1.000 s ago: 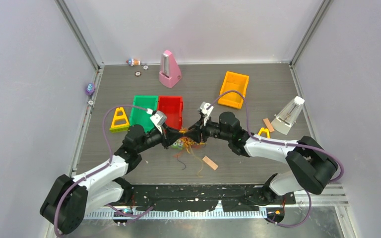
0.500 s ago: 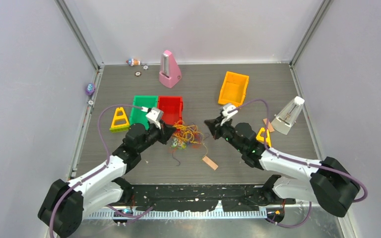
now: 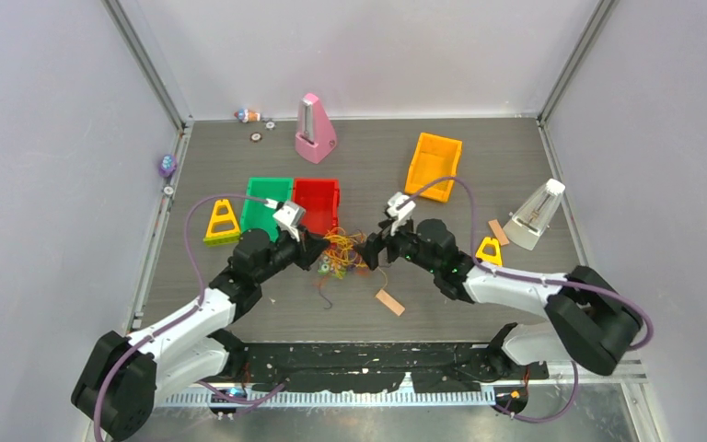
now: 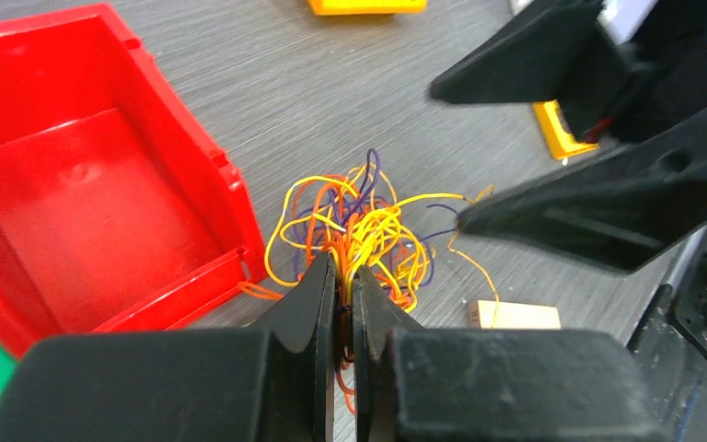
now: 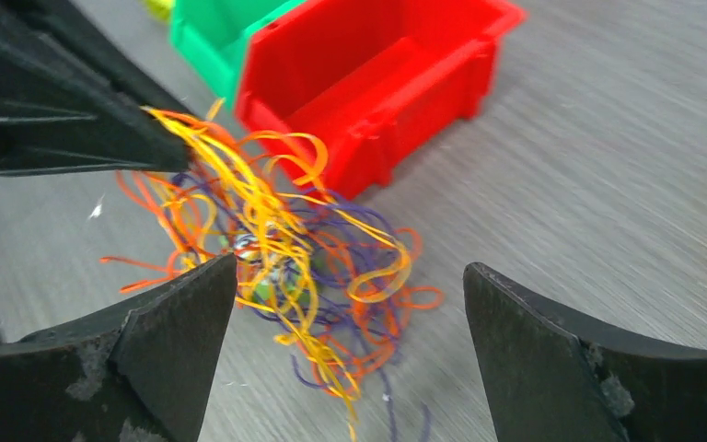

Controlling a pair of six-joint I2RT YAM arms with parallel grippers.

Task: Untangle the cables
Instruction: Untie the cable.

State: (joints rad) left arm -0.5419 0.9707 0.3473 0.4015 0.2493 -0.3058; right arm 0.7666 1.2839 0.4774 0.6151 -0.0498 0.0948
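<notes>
The cables [image 3: 345,249], a loose knot of orange, yellow and dark purple strands, are hanging from the left claw above the grey worktop [image 3: 377,157] just in front of the red bin [image 3: 317,198], by its near right corner. Some orange loops are hanging near the bin's front wall, and a few single strands are trailing away from the bin toward the arm bases.

The left claw [image 4: 342,276] is reaching in from the bin's near left side. It is pressed together on a small bundle of yellow and orange strands, and those strands are running up taut from the knot to its tips.

The right claw [image 5: 350,267] is hovering on the far side of the knot from the bin. It is spread wide, one finger on each side of the tangle, and is gripping nothing. I cannot tell whether its tips are touching any strand.

A small multicoloured item [image 3: 330,268] is lying under the strands, too blurred to name.

A green bin [image 3: 267,203] is sitting against the red bin's left side. A yellow triangle [image 3: 222,222] is standing further left of it. A pink metronome-shaped block [image 3: 314,129] is standing behind the red bin, toward the back wall. An orange bin [image 3: 434,166] is resting well apart to the red bin's right. A tan block [image 3: 389,302] is lying in front and to the right of the red bin, beyond the tangle.
</notes>
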